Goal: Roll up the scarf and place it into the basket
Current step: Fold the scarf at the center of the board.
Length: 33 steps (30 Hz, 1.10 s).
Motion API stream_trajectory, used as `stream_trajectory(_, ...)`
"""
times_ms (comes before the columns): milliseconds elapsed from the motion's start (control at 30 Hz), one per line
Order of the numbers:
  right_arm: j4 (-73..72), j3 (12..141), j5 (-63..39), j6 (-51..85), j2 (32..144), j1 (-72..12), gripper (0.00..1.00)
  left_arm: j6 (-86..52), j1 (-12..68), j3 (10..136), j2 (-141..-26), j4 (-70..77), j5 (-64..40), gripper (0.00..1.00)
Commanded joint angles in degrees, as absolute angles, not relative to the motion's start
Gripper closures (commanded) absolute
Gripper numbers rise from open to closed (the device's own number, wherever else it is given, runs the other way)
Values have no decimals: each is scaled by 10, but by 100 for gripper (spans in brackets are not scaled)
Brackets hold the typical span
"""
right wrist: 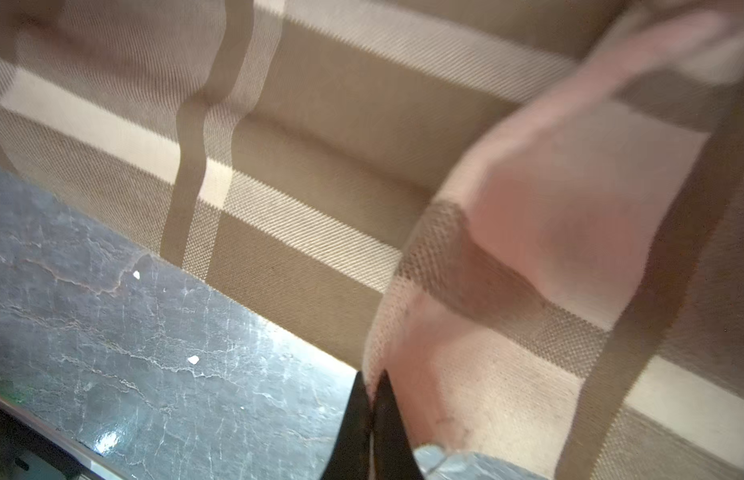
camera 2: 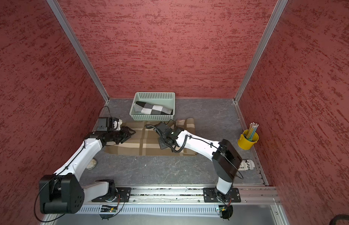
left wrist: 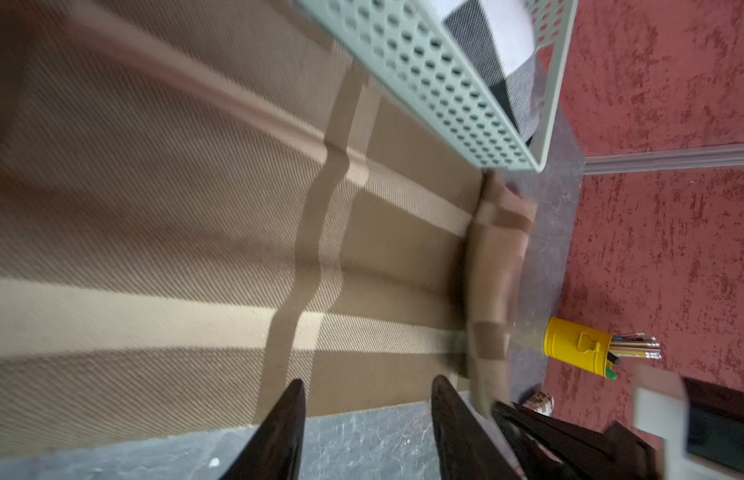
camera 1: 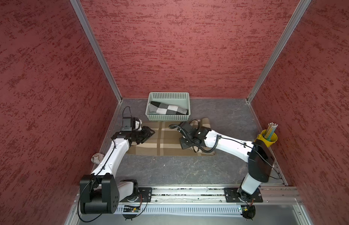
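Scarf, a long tan-and-cream plaid woven cloth (camera 1: 162,141), lies flat on the grey marbled worktop (camera 1: 169,169) just in front of the pale mint-green perforated plastic basket (camera 1: 167,116), its right end loosely rolled. It looks soft, light and floppy, best gripped at the roll. Left hand (left wrist: 366,382) hovers half open, empty, over the left end. Right hand (right wrist: 372,378) is closed at the roll; whether it nips cloth is unclear.

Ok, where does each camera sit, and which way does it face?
Top views: high above the arms' bases, looking down at the table; both arms show.
Left wrist: looks past the open left gripper over the brown scarf toward the basket.
Right wrist: looks past the shut right gripper at the scarf's lifted end.
Shared: the brown scarf, in all views.
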State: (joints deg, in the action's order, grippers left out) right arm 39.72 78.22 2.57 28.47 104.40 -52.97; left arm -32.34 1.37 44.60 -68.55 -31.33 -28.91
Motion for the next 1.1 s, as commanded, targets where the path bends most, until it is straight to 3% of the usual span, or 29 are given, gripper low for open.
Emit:
stream_trajectory(0,359,805,-33,309,1093,-526,100,-370,53,404,-684,-247,-286,47)
stream_trajectory(67,358,809,-40,305,1108,-526,95,-386,87,381,-695,-217,-287,47)
stream_trajectory(100,360,809,-42,303,1108,-525,76,-394,106,375,-704,-203,-285,47)
stream_trajectory(133,360,807,-42,299,1104,-524,70,-399,124,371,-713,-188,-285,47)
stream_trajectory(467,269,780,35,361,1023,-401,67,-381,292,431,-839,-149,-213,44)
stream_trajectory(700,239,857,70,367,1100,-379,58,-364,337,487,-910,-177,-183,39)
stream_trajectory(1000,222,911,132,375,1192,-377,48,-353,361,518,-964,-220,-170,43)
stream_trajectory(1067,211,911,155,379,1202,-377,45,-351,364,522,-972,-221,-174,51)
